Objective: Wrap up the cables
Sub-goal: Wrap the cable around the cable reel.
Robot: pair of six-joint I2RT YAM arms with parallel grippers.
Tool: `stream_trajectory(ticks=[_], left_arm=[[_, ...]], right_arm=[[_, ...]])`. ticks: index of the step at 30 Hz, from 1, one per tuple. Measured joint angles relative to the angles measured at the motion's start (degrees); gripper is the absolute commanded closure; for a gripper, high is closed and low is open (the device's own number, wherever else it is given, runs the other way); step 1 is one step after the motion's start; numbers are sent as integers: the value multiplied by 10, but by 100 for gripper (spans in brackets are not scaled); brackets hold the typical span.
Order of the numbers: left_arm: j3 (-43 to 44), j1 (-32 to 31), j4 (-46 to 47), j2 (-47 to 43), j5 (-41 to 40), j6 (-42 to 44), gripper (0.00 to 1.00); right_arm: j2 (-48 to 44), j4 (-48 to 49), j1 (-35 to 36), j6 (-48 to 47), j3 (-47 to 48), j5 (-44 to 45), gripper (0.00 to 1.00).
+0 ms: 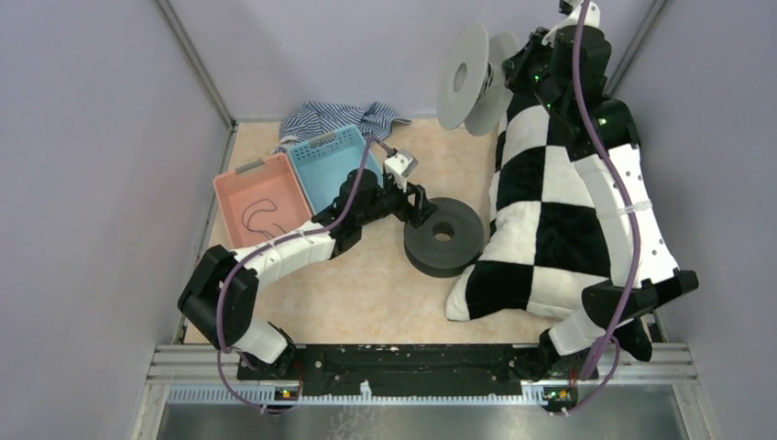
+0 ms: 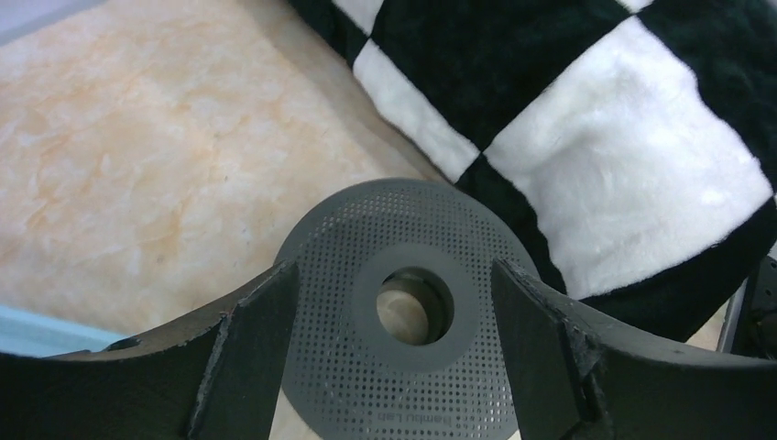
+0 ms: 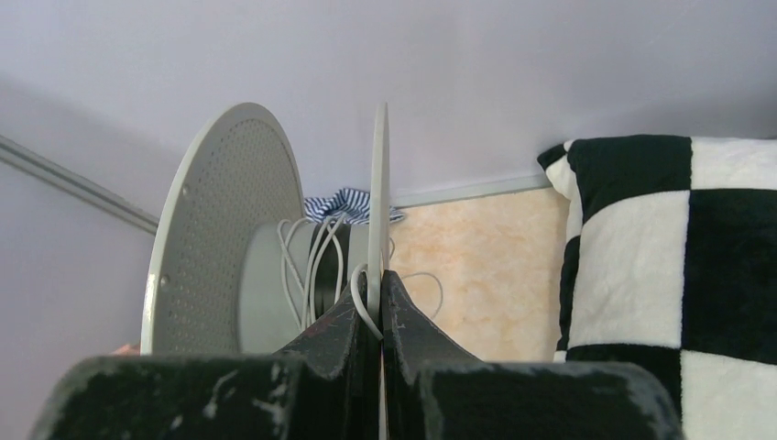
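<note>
Cables: black cable (image 1: 249,213) lies in a loose loop on the floor of the pink basket (image 1: 225,206), far left of the table (image 1: 366,293); white cable (image 3: 311,261) is wound in a few slack turns round the hub of the light grey spool (image 3: 220,238), up in the air at the back right. Rest, big to small: checkered pillow (image 1: 550,220), black and white, covers most of the right half of the table and runs under the right arm. Left arm reaches from its base diagonally toward the middle. Pink basket and blue basket (image 1: 321,160) sit side by side, touching, at the back left; a striped cloth (image 1: 339,117) is bunched behind the blue one against the wall. Dark grey spool (image 1: 463,240) lies flat on the table, hole up, just beside the pillow's left edge; can't tell if they touch. Light grey spool is tilted on edge, axis roughly horizontal. Left gripper (image 2: 394,312) sits at the dark spool's left side, jaws wide, holding nothing; from the wrist view the perforated top flange shows between the two fingers (image 2: 257,357). Right gripper (image 3: 380,312) is pinched tight on the thin rim of the light spool's near flange. One white strand drops to that pinch point; can't tell if it's caught too.
</note>
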Motion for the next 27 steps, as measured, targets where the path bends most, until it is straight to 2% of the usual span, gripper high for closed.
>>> stream_trajectory(ticks=[7,12,16,20,23,27], left_arm=[[-14,-1,131,42,52,-1,18],[-6,2,174,78,63,-66,20],[6,9,206,99,71,-175,21],[-11,14,289,112,69,-329,23],[-39,15,341,115,51,-431,23],[-56,15,358,115,15,-526,23]], right_arm=[[-24,-3,0,0,4,-19,100],[-25,-7,0,0,4,-24,100],[-25,-10,0,0,4,-26,100],[-25,-10,0,0,4,-26,100],[-25,-10,0,0,4,-26,100],[-28,-10,0,0,3,-26,100]])
